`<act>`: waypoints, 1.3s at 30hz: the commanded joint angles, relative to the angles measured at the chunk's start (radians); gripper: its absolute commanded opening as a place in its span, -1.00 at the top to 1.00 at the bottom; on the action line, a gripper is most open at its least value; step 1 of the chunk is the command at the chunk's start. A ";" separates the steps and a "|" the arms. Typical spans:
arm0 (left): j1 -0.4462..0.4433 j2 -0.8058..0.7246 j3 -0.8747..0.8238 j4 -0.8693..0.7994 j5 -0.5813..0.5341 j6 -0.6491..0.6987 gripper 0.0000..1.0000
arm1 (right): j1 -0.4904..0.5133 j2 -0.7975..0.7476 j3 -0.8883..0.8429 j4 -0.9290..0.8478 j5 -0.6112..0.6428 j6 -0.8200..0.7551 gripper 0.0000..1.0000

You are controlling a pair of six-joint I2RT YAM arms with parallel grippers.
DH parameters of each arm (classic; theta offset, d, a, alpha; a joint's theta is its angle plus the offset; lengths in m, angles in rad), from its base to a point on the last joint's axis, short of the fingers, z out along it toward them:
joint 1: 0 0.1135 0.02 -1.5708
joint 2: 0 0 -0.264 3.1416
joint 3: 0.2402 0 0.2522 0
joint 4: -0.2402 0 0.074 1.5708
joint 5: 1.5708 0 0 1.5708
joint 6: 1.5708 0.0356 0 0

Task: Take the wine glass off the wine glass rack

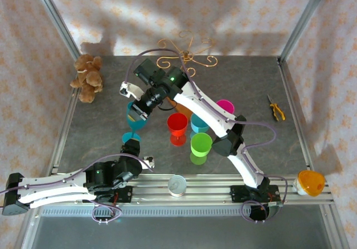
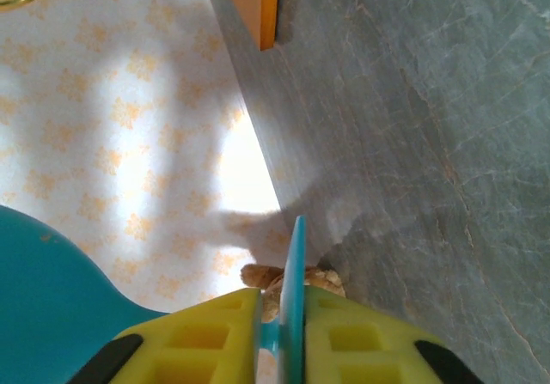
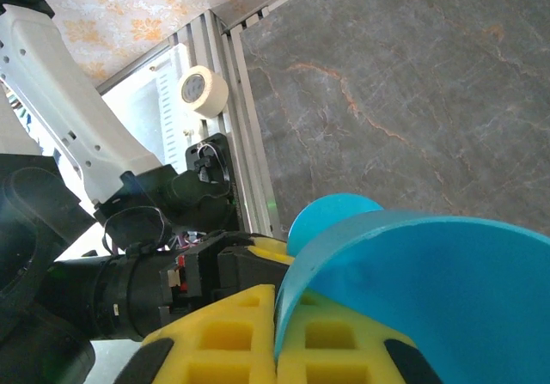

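Near-left of the wine glass rack [image 1: 187,53], well apart from it, the wine glass [image 1: 137,123] hangs bowl far, foot near. The right gripper [image 3: 277,332] pinches its rim. The left gripper [image 2: 284,315] brackets the foot, but whether it is actually gripping cannot be told.

Robot lab test cell, not a home. Evidence: alu. extrusion frame [image 1: 54,19] w/ patterned cloth curtains [image 1: 223,9] hung as walls; grey stone-look bench [image 1: 251,87]; left arm [image 1: 56,192] & right arm [image 1: 203,105] bolted to slotted rail [image 1: 215,181] at near edge, cables exposed. Mixed props on bench: teddy bear [image 1: 87,77], pliers [image 1: 275,108], tape roll [image 1: 177,185], plastic cups [image 1: 201,143], wine glass rack [image 1: 187,55].
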 commanded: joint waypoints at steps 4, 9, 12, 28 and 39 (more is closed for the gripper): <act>-0.008 -0.009 0.006 0.021 -0.048 -0.003 0.43 | 0.014 -0.063 -0.006 0.022 0.006 0.029 1.00; -0.007 -0.011 0.006 0.007 -0.047 -0.013 -0.06 | 0.013 -0.077 -0.005 0.013 0.035 0.019 1.00; -0.008 -0.019 0.004 -0.002 -0.044 -0.023 -0.28 | 0.013 -0.086 -0.006 0.008 0.063 0.014 1.00; -0.001 -0.104 0.000 -0.130 -0.037 -0.101 -0.94 | 0.013 -0.115 -0.025 0.066 0.204 0.035 1.00; 0.034 -0.161 0.001 -0.200 -0.027 -0.129 -0.93 | 0.013 -0.118 -0.062 0.078 0.393 0.064 1.00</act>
